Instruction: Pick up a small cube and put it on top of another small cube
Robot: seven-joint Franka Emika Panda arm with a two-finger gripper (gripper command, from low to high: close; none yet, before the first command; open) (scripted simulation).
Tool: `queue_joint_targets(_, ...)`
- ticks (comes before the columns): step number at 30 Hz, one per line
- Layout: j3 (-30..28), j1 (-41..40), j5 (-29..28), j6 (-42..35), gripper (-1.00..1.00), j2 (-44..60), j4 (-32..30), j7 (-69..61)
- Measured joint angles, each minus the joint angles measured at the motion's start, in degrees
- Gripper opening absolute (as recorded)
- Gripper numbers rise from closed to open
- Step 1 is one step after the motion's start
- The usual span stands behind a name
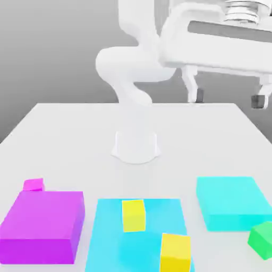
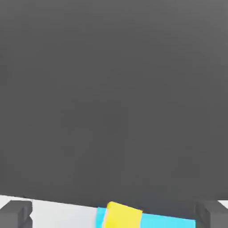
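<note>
The small bright green cube (image 1: 261,239) rests on the table at the exterior view's lower right, just in front of a cyan slab (image 1: 231,202). The tiny pink-magenta cube (image 1: 33,185) sits at the exterior view's left, behind the large magenta slab (image 1: 43,226). My gripper (image 1: 228,98) hangs high above the table at the upper right, open and holding nothing, far from both cubes. In the hand view the two fingertips (image 2: 15,213) stand wide apart at the frame's corners.
A flat cyan slab (image 1: 106,234) in the front middle carries two yellow cubes (image 1: 134,214) (image 1: 176,252); one yellow cube (image 2: 124,215) and cyan slab (image 2: 169,221) appear in the hand view. The arm's white base (image 1: 136,143) stands mid-table.
</note>
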Motion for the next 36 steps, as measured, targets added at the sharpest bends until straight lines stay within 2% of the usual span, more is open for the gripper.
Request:
queue_joint_targets(7,2.7,5.0,-4.6,3.8,0.0,14.5,0.1,5.7)
queue_joint_targets(14,5.1,9.4,-5.1,8.2,0.0,27.9,-0.1,8.6)
queue_joint_targets(19,0.9,14.1,-9.8,14.9,0.0,38.1,1.8,12.6)
queue_joint_targets(20,0.1,14.8,-10.5,15.8,-1.0,39.3,2.0,13.1)
queue_joint_targets(27,0.2,14.7,-10.3,15.7,-1.0,39.1,2.0,13.0)
queue_joint_targets(32,4.7,10.0,-3.5,9.7,-1.0,31.0,-0.3,7.6)
queue_joint_targets(36,5.0,2.8,3.5,7.8,-1.0,25.7,-3.7,1.8)
